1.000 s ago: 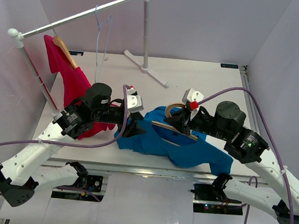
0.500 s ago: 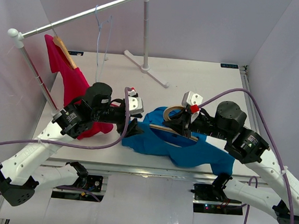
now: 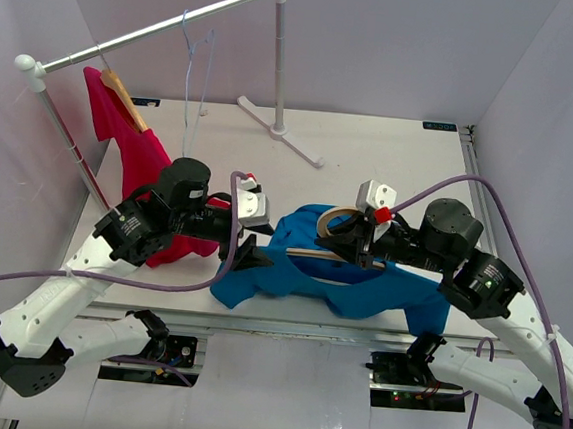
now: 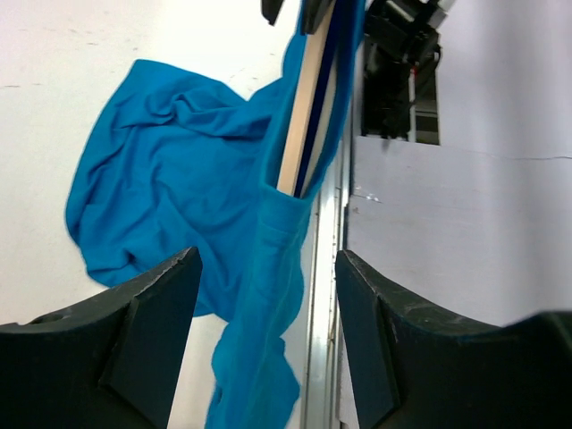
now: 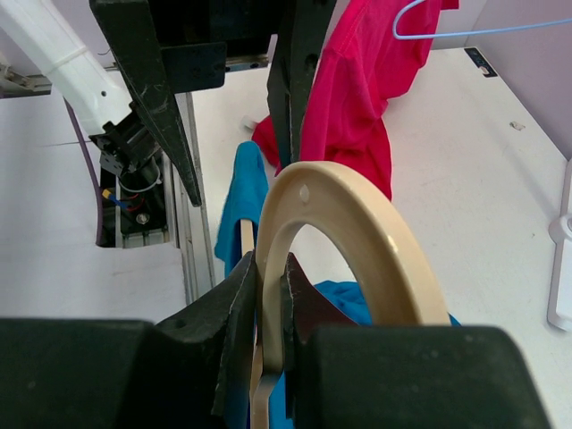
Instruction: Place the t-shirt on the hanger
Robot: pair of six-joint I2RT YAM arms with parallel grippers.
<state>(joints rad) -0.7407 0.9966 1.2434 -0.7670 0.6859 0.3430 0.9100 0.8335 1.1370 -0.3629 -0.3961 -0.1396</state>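
Presently held: hanger (image 5: pixel 357 223), hook pinched by closed right fingers (image 5: pixel 234 313), above bench (image 3: pixel 392 154).
Location, t-shirt (image 3: pixel 292 270): partly over hanger, left end sagging to bench.
State, left fingers (image 4: pixel 147 331): spread open, hanging cloth between them; nearer arm.
Hanger axis: straight away from left fingers.

The top camera sits high behind the two arm bases, looking down and forward over the whole worktop (image 3: pixel 392 154) to the clothes rail (image 3: pixel 162 28) at the far left. The left wrist camera looks out between its own dark fingers (image 4: pixel 125 340), close over the blue t-shirt (image 4: pixel 170 179) and wooden hanger (image 4: pixel 295 125), towards the right arm. The right wrist camera faces the opposite way, very near the hanger's hook (image 5: pixel 380 228), with the left arm's fingers and a red shirt (image 5: pixel 357 80) beyond. All three views share the t-shirt and hanger
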